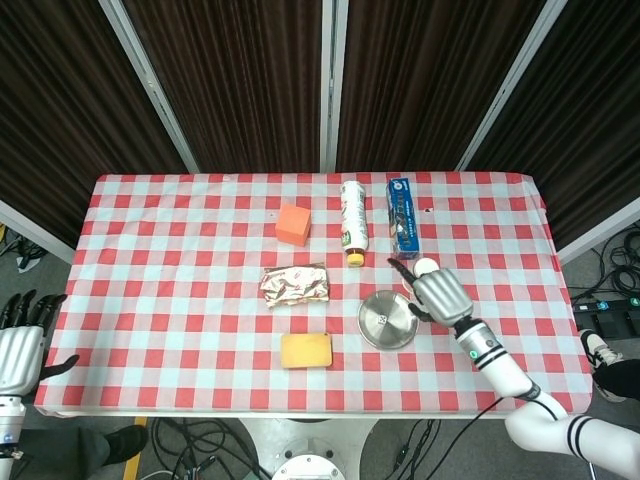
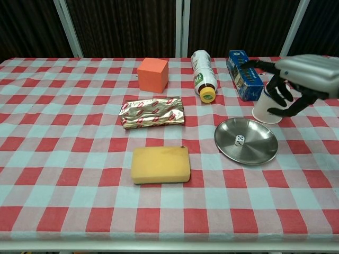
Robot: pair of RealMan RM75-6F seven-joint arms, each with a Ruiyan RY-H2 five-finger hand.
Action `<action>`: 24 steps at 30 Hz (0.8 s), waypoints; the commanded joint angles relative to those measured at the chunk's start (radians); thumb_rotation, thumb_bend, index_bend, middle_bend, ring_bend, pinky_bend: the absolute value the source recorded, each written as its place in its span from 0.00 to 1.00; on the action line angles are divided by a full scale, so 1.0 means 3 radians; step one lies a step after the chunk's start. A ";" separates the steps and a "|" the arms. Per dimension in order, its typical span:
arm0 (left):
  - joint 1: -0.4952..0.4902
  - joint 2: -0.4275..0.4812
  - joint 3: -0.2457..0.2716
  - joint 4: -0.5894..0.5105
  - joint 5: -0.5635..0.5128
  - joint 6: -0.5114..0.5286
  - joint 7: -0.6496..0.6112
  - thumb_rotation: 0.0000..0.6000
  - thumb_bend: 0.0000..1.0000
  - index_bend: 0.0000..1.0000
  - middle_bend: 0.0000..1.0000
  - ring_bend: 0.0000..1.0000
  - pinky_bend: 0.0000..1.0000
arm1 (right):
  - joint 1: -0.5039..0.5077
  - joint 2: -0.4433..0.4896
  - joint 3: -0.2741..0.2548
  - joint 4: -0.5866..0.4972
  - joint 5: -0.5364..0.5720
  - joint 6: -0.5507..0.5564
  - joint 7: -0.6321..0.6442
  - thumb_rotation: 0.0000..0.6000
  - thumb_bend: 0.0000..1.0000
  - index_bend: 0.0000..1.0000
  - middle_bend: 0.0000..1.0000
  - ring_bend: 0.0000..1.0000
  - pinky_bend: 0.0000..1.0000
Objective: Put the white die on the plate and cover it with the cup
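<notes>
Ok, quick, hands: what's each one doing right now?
Left hand: open, holding nothing, off the table's edge.
Right hand: open, fingers spread over the cup, not gripping it yet.

Your white die lies in the round steel plate, right of the yellow sponge. Behind the plate stands the white paper cup, your right hand over it.

Plate open from above and from the near bench edge, cup just behind it under the right hand, blue box and bottle crowding behind, sponge to its left
</notes>
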 commanded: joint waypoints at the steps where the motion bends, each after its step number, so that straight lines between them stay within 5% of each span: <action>1: -0.0006 -0.0003 0.0001 -0.0003 0.0001 -0.0010 0.0004 1.00 0.00 0.15 0.16 0.04 0.00 | -0.0219 0.0180 0.0155 -0.0097 0.0210 0.0277 0.0249 1.00 0.23 0.07 0.41 0.33 0.47; 8: -0.0025 0.0015 0.0004 -0.0042 0.0011 -0.0034 0.0040 1.00 0.00 0.15 0.16 0.04 0.00 | -0.0136 0.0232 0.0295 0.0042 0.0771 -0.0352 0.0739 1.00 0.16 0.08 0.22 0.07 0.19; 13: -0.0014 0.0040 0.0013 -0.0088 -0.0011 -0.0038 0.0070 1.00 0.00 0.15 0.16 0.04 0.00 | 0.0029 0.0070 0.0311 0.0356 0.0907 -0.0844 0.1042 1.00 0.15 0.08 0.19 0.03 0.14; 24: -0.0017 0.0066 0.0010 -0.0131 -0.0019 -0.0038 0.0110 1.00 0.00 0.15 0.16 0.04 0.00 | 0.0213 -0.0291 0.0322 0.0881 0.0784 -0.1119 0.1421 1.00 0.15 0.13 0.19 0.03 0.13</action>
